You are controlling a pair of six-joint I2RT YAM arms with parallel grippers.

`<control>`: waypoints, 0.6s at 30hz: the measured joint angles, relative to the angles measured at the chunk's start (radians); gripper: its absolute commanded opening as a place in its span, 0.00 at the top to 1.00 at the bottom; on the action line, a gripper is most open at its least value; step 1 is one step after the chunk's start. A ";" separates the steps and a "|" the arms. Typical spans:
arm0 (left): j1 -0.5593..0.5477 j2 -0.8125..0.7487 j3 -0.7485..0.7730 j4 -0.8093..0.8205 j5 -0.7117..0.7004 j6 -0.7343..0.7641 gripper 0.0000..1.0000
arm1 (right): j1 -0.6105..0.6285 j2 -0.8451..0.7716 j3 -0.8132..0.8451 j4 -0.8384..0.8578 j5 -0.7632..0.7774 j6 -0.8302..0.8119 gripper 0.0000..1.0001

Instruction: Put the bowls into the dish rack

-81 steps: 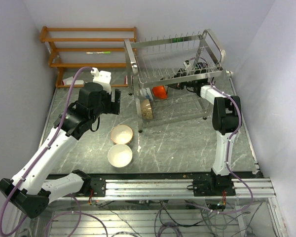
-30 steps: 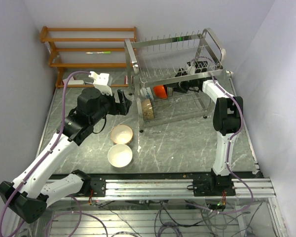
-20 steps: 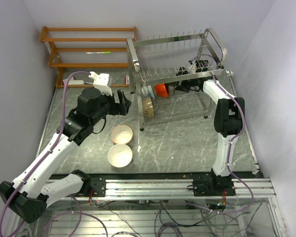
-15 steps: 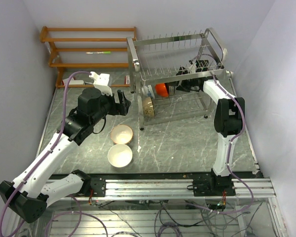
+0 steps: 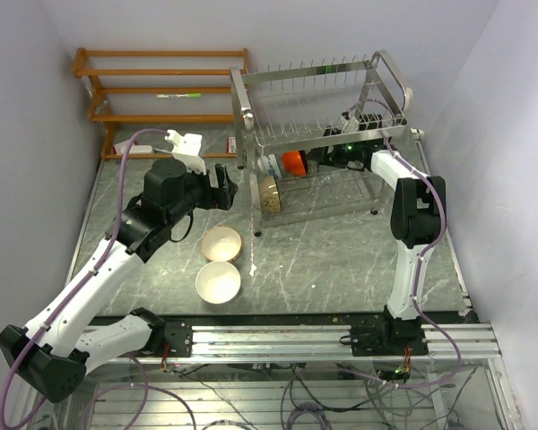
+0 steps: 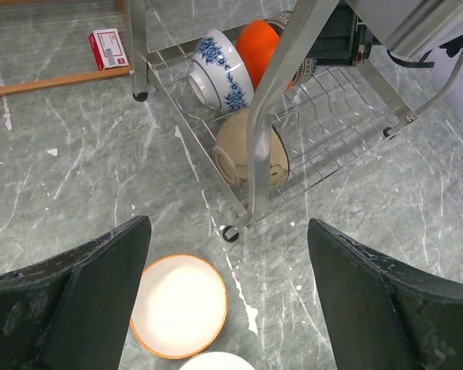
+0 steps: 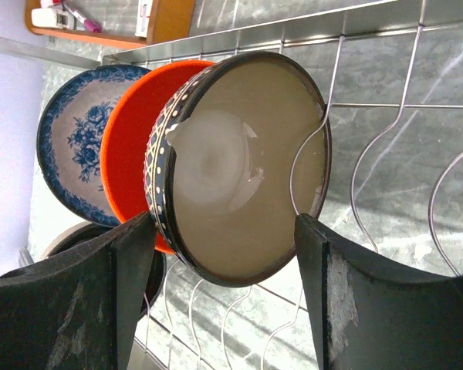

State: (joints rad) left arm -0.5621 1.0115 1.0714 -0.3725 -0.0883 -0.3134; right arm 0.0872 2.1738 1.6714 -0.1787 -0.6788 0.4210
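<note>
One dark bowl on edge in dish rack, inside spread right pincer, left pincer likewise spread

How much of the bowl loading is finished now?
Done: the silver wire dish rack holds a blue-and-white patterned bowl, a red-orange bowl and a tan-brown bowl. In hand: a dark patterned bowl stands racked inside the open right gripper; the left gripper is open, empty. Left: a cream orange-rimmed bowl and a white bowl on the table.

Pale lilac walls enclose a dark, white-veined desk; an orange wooden shelf stands at the back, beyond the left fingers.
</note>
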 measured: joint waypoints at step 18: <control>0.000 0.003 0.000 -0.017 -0.005 0.030 0.07 | -0.023 0.021 -0.210 0.372 -0.209 0.032 0.25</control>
State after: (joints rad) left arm -0.5621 1.0145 1.0714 -0.3897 -0.0937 -0.2836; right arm 0.0647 2.1948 1.4616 0.1932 -0.8883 0.4534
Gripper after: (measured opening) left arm 0.934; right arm 0.744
